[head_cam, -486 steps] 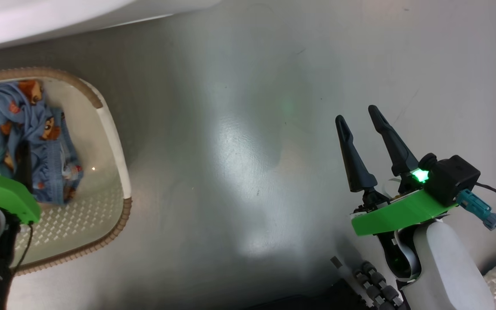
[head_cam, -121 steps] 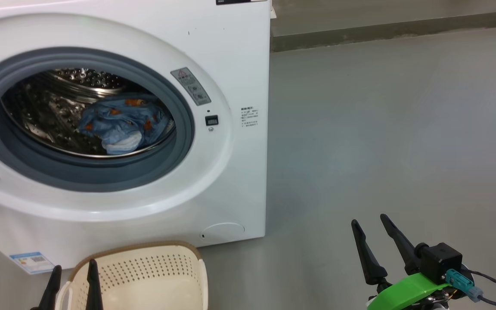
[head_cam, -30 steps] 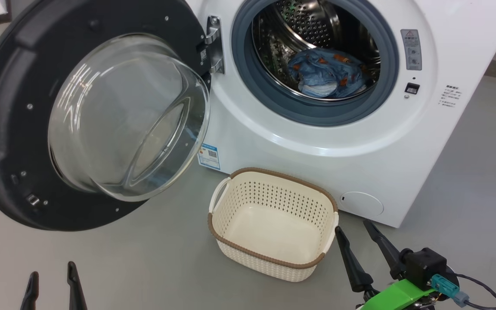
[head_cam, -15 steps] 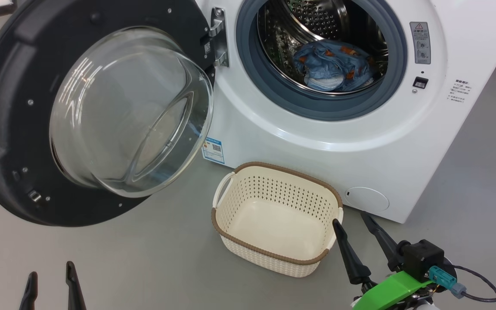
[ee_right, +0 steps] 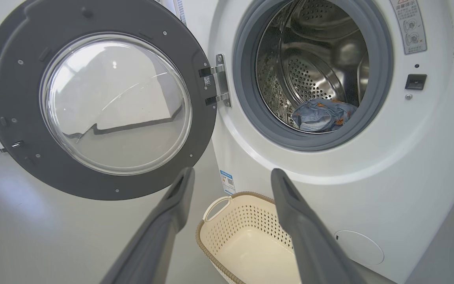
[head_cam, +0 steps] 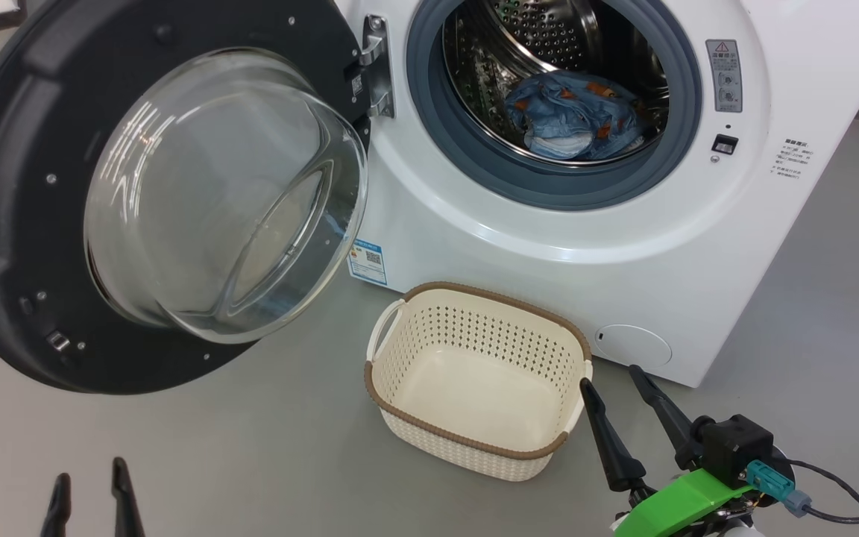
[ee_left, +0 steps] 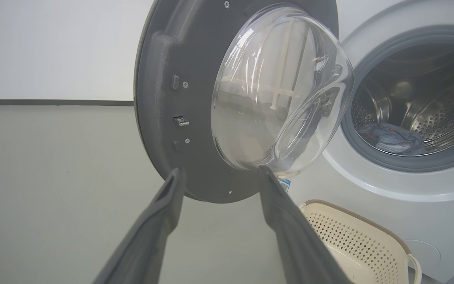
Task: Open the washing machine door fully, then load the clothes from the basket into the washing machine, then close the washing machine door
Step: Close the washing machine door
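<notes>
The washing machine [head_cam: 623, 246] stands on the grey floor, and the upper frame edge cuts off its top. The washing machine door [head_cam: 19, 186] hangs wide open on the left-side hinge [head_cam: 377, 67]. Its inner face and clear glass bowl [head_cam: 221, 194] are turned toward the head camera, and its left rim is cropped. The basket [head_cam: 467, 447] sits empty on the floor just in front of the machine, below the opening. The clothes [head_cam: 575, 115] lie inside the drum [head_cam: 541, 37], their lower edge hidden behind the gasket [head_cam: 474, 160]. The right gripper [head_cam: 610, 375] hovers just beside the basket's right end, fingers spread wide, holding nothing. The left gripper [head_cam: 90, 470], cropped at the bottom edge, is likewise spread and empty, apart from the door. The print on the label sticker [head_cam: 367, 261] is too small to read.
</notes>
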`<state>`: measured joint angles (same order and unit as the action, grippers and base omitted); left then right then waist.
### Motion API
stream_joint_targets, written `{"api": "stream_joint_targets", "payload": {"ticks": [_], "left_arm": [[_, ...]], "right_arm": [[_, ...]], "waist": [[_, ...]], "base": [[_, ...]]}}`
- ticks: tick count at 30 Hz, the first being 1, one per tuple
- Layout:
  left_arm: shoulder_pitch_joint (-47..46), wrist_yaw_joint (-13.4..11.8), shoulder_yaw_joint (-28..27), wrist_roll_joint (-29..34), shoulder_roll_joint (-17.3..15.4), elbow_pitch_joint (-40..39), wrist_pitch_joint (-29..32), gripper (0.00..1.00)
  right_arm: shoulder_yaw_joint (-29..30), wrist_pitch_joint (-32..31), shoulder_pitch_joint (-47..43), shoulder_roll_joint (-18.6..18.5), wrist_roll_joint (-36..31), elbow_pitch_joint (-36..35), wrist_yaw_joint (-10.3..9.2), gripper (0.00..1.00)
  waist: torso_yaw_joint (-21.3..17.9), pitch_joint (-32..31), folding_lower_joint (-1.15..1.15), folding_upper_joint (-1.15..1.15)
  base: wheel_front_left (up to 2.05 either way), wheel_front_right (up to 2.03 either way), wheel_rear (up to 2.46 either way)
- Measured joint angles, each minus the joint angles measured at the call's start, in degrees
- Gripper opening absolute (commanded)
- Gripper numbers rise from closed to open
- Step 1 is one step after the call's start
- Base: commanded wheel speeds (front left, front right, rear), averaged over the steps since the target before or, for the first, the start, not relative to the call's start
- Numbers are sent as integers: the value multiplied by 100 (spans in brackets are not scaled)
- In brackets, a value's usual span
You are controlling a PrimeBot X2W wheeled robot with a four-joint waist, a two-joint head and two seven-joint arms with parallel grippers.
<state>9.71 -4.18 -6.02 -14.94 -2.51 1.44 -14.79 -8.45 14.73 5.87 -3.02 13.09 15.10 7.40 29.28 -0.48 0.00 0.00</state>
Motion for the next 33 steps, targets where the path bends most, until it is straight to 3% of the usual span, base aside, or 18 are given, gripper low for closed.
{"api": "stream_joint_targets", "payload": {"ticks": [16, 20, 26, 33], "left_arm": [[-32, 232, -91, -62, 1, -8, 0, 0], [-247, 552, -512, -999, 26, -94, 0, 0], [-795, 1029, -1214, -1316, -22, 3, -1, 0], [-1608, 1128, -1680, -2316, -615, 468, -1, 0]], "right_arm": [[34, 0, -6, 0, 1, -11, 0, 100], [65, 0, -37, 0, 1, -38, 0, 100], [145, 0, -133, 0, 10, -71, 0, 100], [167, 0, -136, 0, 10, -124, 0, 100]], "waist": [[-15, 0, 0, 0], [-15, 4, 0, 0], [-30, 12, 0, 0], [-95, 27, 0, 0]], "base": [[0, 0, 0], [0, 0, 0], [0, 0, 0], [0, 0, 0]]}}
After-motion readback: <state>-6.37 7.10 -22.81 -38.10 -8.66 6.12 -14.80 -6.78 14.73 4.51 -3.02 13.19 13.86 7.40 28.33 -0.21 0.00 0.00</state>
